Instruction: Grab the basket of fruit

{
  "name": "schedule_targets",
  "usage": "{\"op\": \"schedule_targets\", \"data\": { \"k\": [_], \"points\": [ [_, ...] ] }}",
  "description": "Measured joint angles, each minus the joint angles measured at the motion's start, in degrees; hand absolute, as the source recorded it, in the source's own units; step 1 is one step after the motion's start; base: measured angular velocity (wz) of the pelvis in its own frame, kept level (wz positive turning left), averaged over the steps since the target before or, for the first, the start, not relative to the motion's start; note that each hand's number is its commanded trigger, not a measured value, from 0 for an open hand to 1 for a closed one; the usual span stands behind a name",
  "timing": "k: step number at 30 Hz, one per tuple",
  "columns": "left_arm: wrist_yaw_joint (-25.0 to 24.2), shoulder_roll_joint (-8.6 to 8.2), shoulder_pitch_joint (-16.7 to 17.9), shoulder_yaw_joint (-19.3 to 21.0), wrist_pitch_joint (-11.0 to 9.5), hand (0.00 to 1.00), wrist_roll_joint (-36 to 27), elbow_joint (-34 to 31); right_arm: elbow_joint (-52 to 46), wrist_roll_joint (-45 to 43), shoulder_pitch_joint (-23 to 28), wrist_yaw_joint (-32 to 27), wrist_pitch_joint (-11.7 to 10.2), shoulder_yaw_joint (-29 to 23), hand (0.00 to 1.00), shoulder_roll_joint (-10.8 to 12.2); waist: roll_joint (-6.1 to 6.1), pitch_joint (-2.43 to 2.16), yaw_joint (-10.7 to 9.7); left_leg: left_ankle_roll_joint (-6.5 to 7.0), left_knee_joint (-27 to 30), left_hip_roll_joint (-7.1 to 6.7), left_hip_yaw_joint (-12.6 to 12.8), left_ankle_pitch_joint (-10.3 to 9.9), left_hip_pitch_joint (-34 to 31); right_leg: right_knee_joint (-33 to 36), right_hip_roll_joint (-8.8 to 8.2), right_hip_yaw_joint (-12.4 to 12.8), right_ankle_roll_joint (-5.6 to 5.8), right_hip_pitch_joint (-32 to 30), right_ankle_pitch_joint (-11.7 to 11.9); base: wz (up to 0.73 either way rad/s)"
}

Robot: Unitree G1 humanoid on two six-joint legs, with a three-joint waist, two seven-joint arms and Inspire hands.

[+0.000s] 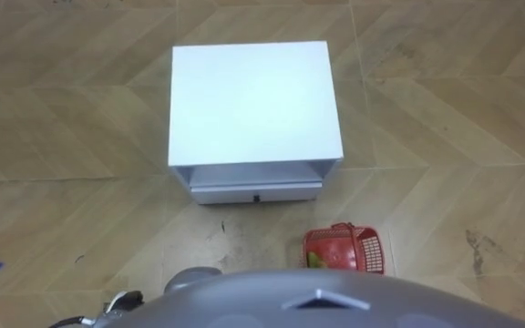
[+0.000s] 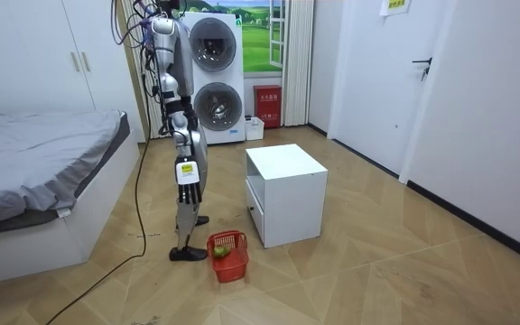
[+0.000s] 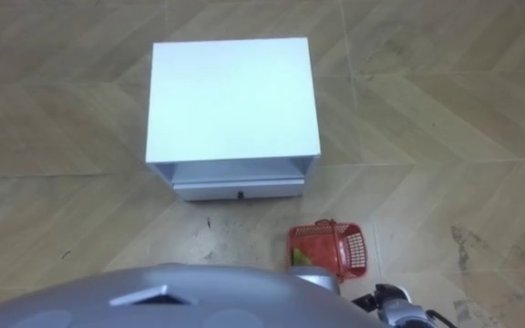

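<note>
The fruit basket (image 1: pixel 344 248) is red plastic with a folded handle and lies on the wooden floor, just in front of me and to my right. A green fruit (image 1: pixel 314 261) shows inside it. In the room view the basket (image 2: pixel 227 255) sits beside my feet, between me and the white cabinet. I stand upright facing that cabinet. My right hand (image 2: pixel 186 179) hangs beside my thigh, well above the basket and apart from it; its fingers are too small to read.
A white cabinet (image 1: pixel 253 100) with a low drawer stands straight ahead, about a step away (image 2: pixel 283 185). A bed (image 2: pixel 43 171) is behind me. Stacked washing machines (image 2: pixel 213 77) stand at the back wall. Open floor lies right of the basket.
</note>
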Motion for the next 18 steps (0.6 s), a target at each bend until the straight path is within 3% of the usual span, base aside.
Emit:
{"op": "schedule_targets", "data": {
  "k": [3,5,6,7,8,9,10,11,13,14,16,18],
  "points": [
    [0.11,0.05,-1.46,0.02,-0.49,0.0,-0.05,0.45,0.0,0.2,-0.38,-1.23,-0.09,-0.07,0.0,-0.29,0.29,0.14,0.08,1.27,2.93,-0.82,0.1,-1.04,-2.13,3.97,-1.55,-0.16,0.73,-2.52,-1.1,0.05],
    [-0.01,0.06,-2.83,0.81,-1.14,0.0,0.12,1.8,0.08,0.12,-1.68,-1.48,-1.06,-1.41,0.0,-0.9,1.0,0.47,-0.02,2.82,6.66,-1.62,0.44,-1.96,-5.1,7.73,-2.83,0.61,0.88,-5.68,-1.02,-0.08],
    [-0.05,0.06,-2.9,1.8,-1.43,0.0,0.41,1.8,0.08,0.01,-1.94,-1.47,-1.4,-1.65,0.0,-1.06,1.05,0.42,0.15,2.99,6.89,-1.76,1.13,-2.05,-5.64,8.45,-3.06,1.41,0.96,-6.74,-0.97,-0.26],
    [-0.04,0.28,-2.86,3.22,-2.08,0.0,0.43,1.88,-0.42,0.53,-2.75,-1.51,-1.73,-2.02,0.0,-1.28,1.12,0.34,0.28,3.57,6.59,-2.05,2.07,-2.38,-6.97,8.74,-3.49,2.04,1.76,-8.65,-0.52,-0.27],
    [-0.06,0.84,-2.95,4.03,-2.89,0.0,0.42,1.68,-1.95,1.93,-3.67,-1.51,-1.81,-2.19,0.0,-1.18,1.72,-0.25,0.16,4.48,6.89,-1.51,3.25,-2.56,-9.64,9.79,-3.98,2.07,2.23,-10.55,-0.56,-0.11],
    [-0.1,1.18,-3.1,4.17,-3.13,0.0,0.45,1.56,-2.92,2.69,-3.86,-1.54,-1.87,-2.31,0.0,-1.16,1.71,0.06,-0.28,5.15,8.35,-1.22,3.99,-2.88,-11.1,13.12,-4.43,1.34,1.74,-12.06,-1.04,0.4],
    [-0.07,1.86,-3.22,4.78,-3.87,0.0,0.54,1.34,-3.53,3.87,-3.1,-1.6,-1.74,-2.92,0.0,-1.03,0.95,0.05,-0.91,6.07,10.4,-1.23,5.38,-3.45,-12.58,24.32,-5.75,0.29,0.83,-14.07,-2.52,0.74],
    [0.08,2.81,-3.19,4.58,-4.67,0.0,0.46,1.33,-3.66,5.95,-2.94,-1.9,-1.33,-3.31,0.0,-1.03,-0.26,0.1,-0.4,6.84,11.63,-2.0,6.32,-3.93,-13.51,35.1,-6.92,0.61,0.53,-14.59,-2.57,0.7],
    [0.14,3.94,-3.71,4.71,-4.9,0.0,0.36,1.04,-4.01,8.76,-5.26,-2.67,-1.87,-3.34,0.0,-1.24,-2.15,-0.65,1.44,7.6,13.95,-2.22,8.2,-4.48,-16.76,44.4,-6.74,1.62,-0.35,-14.97,-1.45,-0.02],
    [0.48,4.21,-3.82,4.84,-4.93,0.0,-0.08,1.13,-4.21,10.14,-8.43,-3.18,-2.96,-3.28,0.0,-1.54,-2.79,-0.91,2.12,7.83,16.12,-1.82,8.93,-4.61,-19.7,45.07,-6.61,1.41,-0.67,-14.18,0.26,-0.33],
    [1.16,4.4,-5.1,4.93,-4.96,0.0,-1.65,1.83,-5.17,11.94,-13.41,-4.03,-5.44,-3.29,0.0,-1.66,-3.02,-0.8,1.71,8.49,20.78,-0.7,8.96,-5.0,-25.46,40.9,-6.8,-0.02,-0.62,-10.97,2.24,-0.19],
    [2.49,4.97,-7.16,4.95,-5.25,0.0,-3.63,2.12,-6.7,13.19,-18.15,-4.31,-6.94,-3.15,0.0,-1.61,-3.52,-0.47,1.84,8.63,25.48,0.38,9.13,-5.09,-31.9,36.5,-7.39,-0.49,0.3,-9.23,2.79,-0.04]
  ]
}}
